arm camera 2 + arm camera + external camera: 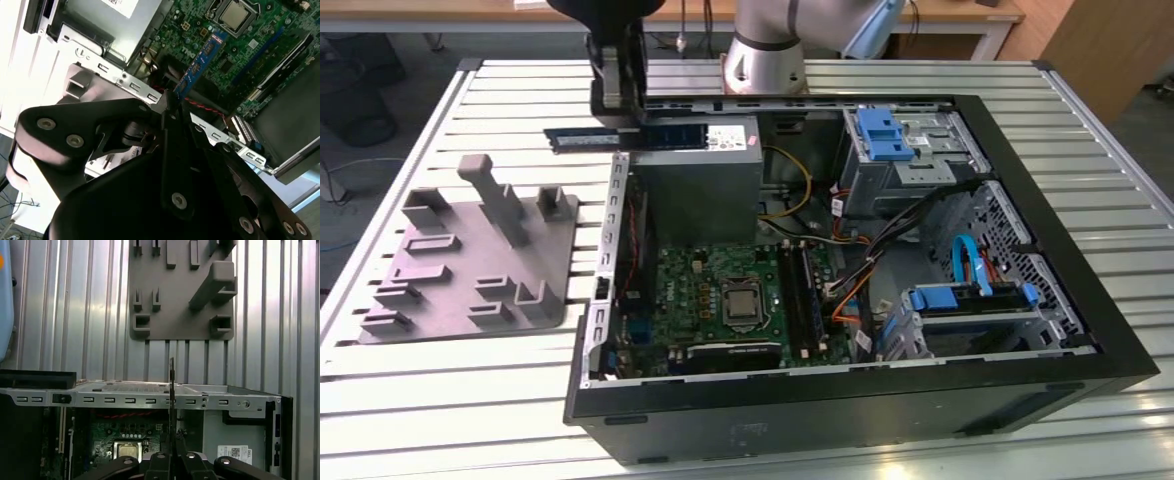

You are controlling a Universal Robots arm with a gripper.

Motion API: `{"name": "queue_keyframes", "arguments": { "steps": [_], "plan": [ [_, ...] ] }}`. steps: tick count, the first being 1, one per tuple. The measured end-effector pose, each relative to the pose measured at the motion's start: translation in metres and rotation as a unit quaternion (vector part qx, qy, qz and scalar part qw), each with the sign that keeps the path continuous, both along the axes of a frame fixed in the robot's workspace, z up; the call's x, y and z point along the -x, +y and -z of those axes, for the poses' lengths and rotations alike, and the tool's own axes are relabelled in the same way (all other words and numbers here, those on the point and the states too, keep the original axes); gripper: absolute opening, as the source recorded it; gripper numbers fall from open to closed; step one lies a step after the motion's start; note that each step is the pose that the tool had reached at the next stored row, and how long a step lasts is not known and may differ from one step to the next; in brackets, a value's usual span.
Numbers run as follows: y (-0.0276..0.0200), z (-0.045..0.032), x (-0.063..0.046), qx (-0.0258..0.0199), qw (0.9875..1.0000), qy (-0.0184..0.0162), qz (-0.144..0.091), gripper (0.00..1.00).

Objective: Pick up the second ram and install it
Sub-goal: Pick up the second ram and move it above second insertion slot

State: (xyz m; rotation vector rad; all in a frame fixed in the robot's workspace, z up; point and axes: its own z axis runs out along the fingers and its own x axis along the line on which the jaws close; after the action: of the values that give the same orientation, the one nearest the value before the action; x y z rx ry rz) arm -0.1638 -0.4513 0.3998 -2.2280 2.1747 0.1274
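The second ram is a slim dark stick with a pale label. It hangs level over the back left rim of the open computer case. My black gripper is shut on its middle from above. In the second wrist view the ram sticks out from my gripper over the green motherboard. The first wrist view has the ram edge-on as a thin line above my gripper. The long black memory slots lie beside the processor, well away from the stick.
A grey holder tray with upright pegs lies on the slatted table at the exterior view's left. Inside the case are the power supply, blue drive cages and loose cables. The arm's base stands behind.
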Motion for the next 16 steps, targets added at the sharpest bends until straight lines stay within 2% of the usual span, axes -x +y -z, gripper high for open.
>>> {"name": "queue_keyframes", "arguments": {
  "steps": [16],
  "plan": [
    [0.0002,0.0074,-0.052,0.0000,1.0000,0.0045,0.000,0.14]
  ]
}}
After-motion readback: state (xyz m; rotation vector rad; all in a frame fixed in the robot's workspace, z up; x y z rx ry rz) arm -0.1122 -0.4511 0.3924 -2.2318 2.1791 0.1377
